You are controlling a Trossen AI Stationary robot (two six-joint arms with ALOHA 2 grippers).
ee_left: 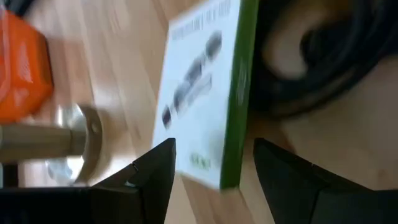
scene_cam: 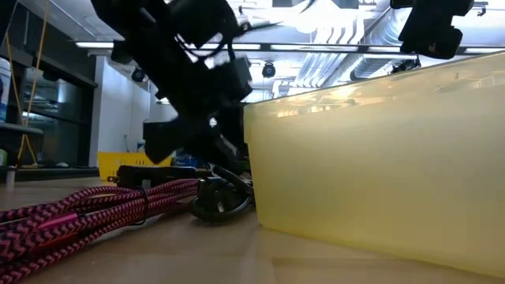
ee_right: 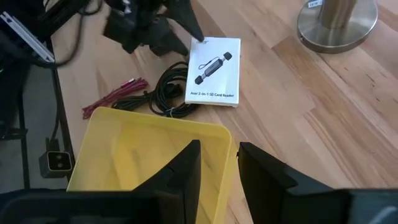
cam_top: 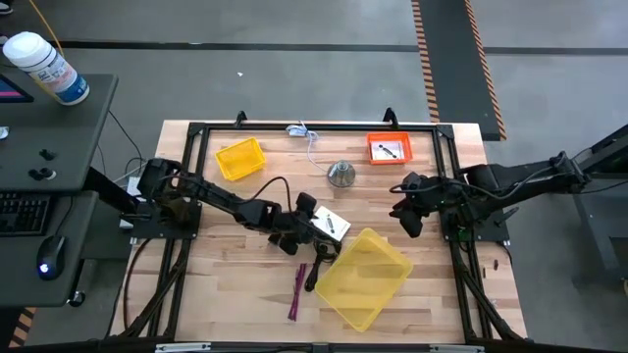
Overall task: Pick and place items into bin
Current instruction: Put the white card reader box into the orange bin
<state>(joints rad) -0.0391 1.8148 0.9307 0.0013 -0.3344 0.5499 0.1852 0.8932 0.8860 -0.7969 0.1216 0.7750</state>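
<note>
A white card box with dark marks (cam_top: 332, 226) (ee_right: 214, 71) lies flat on the table beside the big yellow bin (cam_top: 365, 279). My left gripper (cam_top: 316, 224) (ee_left: 214, 147) is open, with its fingers above one end of the box. A black cable coil (cam_top: 319, 263) (ee_right: 166, 93) and a maroon braided cord (cam_top: 297, 290) (scene_cam: 87, 211) lie next to the bin. My right gripper (cam_top: 406, 218) (ee_right: 219, 149) is open and hovers above the bin's rim (ee_right: 155, 121), holding nothing. An orange tray (cam_top: 389, 149) holds another white card. No tiny black cubes show. My left gripper has its fingers (ee_left: 155, 171) above the white box's green-edged end (ee_left: 214, 171), with the box lying on the table. I cannot tell whether the fingers touch it.
A silver metal dome (cam_top: 340, 174) (ee_right: 339, 22) stands behind the box. A small yellow bin (cam_top: 240, 159) sits at the far left, and a thin white-blue cord (cam_top: 309, 132) lies at the far edge. Bare wood lies between dome and right arm.
</note>
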